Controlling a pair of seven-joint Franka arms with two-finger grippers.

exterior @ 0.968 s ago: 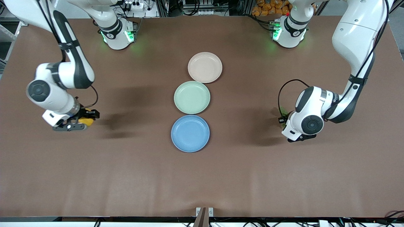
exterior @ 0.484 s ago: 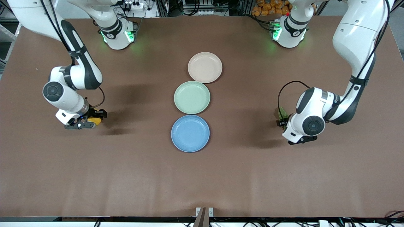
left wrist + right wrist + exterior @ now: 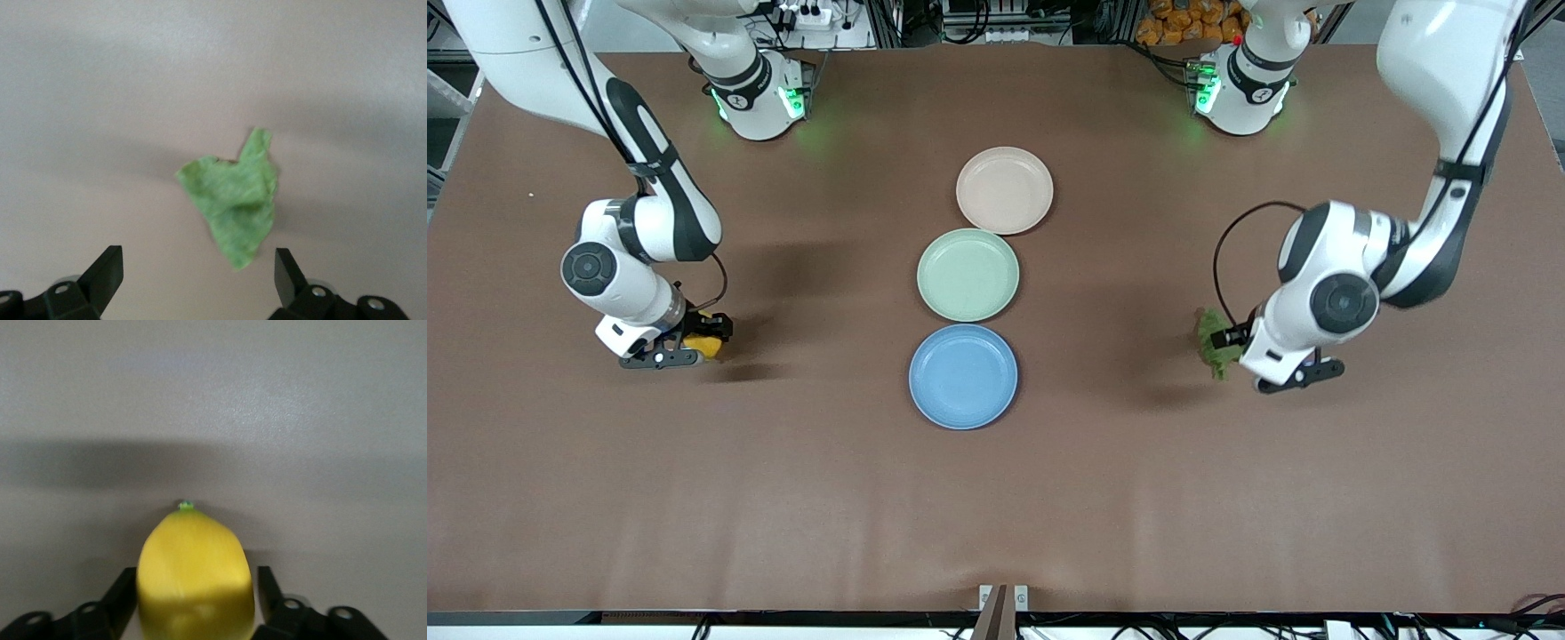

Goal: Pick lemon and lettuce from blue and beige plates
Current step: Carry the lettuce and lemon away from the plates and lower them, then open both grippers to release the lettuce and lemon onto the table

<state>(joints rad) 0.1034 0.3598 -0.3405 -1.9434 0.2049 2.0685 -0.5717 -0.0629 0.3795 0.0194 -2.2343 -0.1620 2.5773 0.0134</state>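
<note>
The lemon (image 3: 708,346) is yellow and sits between the fingers of my right gripper (image 3: 694,347), low over the table toward the right arm's end. In the right wrist view the gripper (image 3: 197,577) is opening around the lemon (image 3: 195,573). The lettuce (image 3: 1212,343) lies on the table toward the left arm's end. My left gripper (image 3: 1232,342) is open above it. In the left wrist view the gripper (image 3: 198,257) is empty and the lettuce (image 3: 233,200) lies flat on the cloth. The blue plate (image 3: 963,376) and the beige plate (image 3: 1004,190) are both empty.
A pale mint-green plate (image 3: 967,274) lies empty between the beige and blue plates in a row down the table's middle. The brown table cloth (image 3: 996,498) spreads wide nearer the front camera. The arm bases stand along the table's edge.
My right gripper came down toward the table with the lemon and moved a little toward the plates. My left gripper rose off the lettuce, which now lies uncovered on the table.
</note>
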